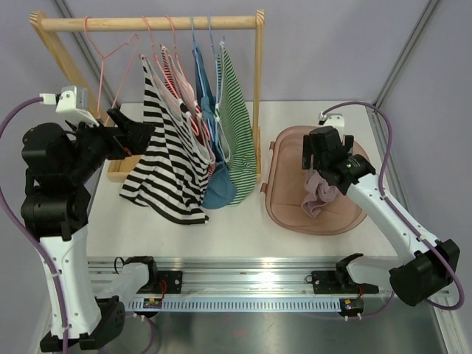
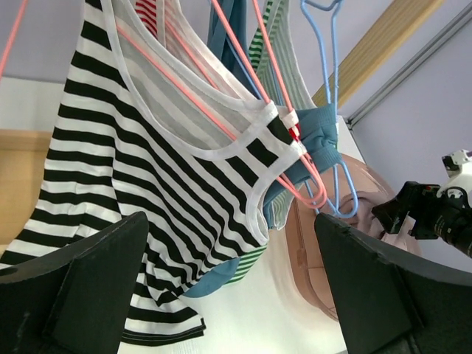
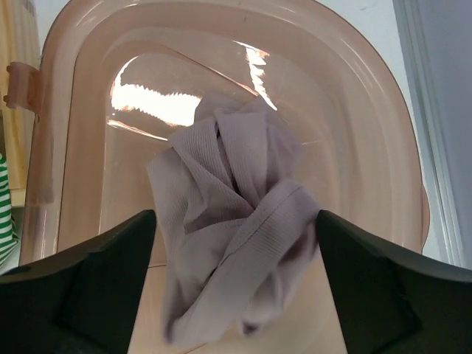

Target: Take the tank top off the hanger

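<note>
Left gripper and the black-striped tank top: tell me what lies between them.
Nothing. In the left wrist view the open left gripper faces the black-striped tank top across bare air.

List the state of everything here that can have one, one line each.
Black-and-white striped tank top: not yet removed, hanging from the wooden rail.
Blue tank top: hanging from the rail.
Green-and-white striped tank top: hanging from the rail.
Bare pink wire hanger: empty, on the rail.
Translucent pink plastic basin: holds one garment.
Lilac ribbed garment: crumpled in the basin.
Left gripper: open.
Right gripper: open.
</note>
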Available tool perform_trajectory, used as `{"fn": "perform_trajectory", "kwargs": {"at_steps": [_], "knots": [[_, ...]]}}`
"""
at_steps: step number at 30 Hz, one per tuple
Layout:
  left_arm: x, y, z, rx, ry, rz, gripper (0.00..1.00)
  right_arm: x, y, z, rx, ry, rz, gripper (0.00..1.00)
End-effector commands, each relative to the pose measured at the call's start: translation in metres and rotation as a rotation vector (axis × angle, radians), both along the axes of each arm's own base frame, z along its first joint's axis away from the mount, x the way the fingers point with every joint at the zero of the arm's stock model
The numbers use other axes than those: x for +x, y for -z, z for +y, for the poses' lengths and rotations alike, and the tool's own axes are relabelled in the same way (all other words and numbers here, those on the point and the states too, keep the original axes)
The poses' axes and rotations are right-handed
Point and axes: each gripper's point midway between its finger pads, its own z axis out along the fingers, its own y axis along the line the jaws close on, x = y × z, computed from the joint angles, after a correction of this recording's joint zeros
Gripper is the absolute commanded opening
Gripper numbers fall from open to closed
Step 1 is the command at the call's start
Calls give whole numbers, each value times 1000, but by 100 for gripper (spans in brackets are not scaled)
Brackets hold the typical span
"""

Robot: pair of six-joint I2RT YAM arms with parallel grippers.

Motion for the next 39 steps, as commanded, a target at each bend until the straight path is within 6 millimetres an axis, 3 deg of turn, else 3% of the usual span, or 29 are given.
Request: {"fn": "perform_trajectory", "kwargs": {"at_steps": [1, 3, 5, 9, 10, 13, 17, 20, 21, 26, 27, 29, 36, 39], "knots": [[13, -14, -5, -23, 12, -14, 99, 10, -22, 8, 70, -7, -99, 100], [22, -15, -1, -12, -24, -9, 99, 5, -29, 6, 77, -8, -106, 100], [33, -16, -11, -4, 4, 0, 99, 0, -37, 5, 97, -5, -122, 100], [60, -15, -15, 24, -59, 22, 99, -21, -64, 25, 251, -131, -189, 99], [73, -7, -17, 38, -77, 54, 99, -27, -61, 31, 284, -168, -181, 99], [86, -19, -23, 51, -111, 30, 99, -43, -62, 52, 381, -280, -176, 100], [115, -15, -26, 60, -193, 64, 98, -58, -62, 55, 424, -320, -175, 99], [125, -13, -12, 80, -318, 71, 93, -69, -67, 55, 443, -340, -190, 100], [131, -10, -12, 82, -335, 77, 87, -73, -70, 56, 454, -355, -197, 99], [155, 0, -20, 104, -334, 89, 79, -83, -74, 60, 484, -399, -198, 99], [163, 8, -22, 119, -333, 115, 73, -85, -75, 61, 487, -412, -201, 100], [166, 4, -18, 125, -361, 124, 55, -86, -73, 60, 487, -410, -200, 99], [162, 4, -4, 153, -422, 119, 29, -88, -66, 65, 493, -429, -181, 100], [162, 5, -1, 171, -435, 129, 12, -88, -66, 66, 497, -433, -181, 99]]}}
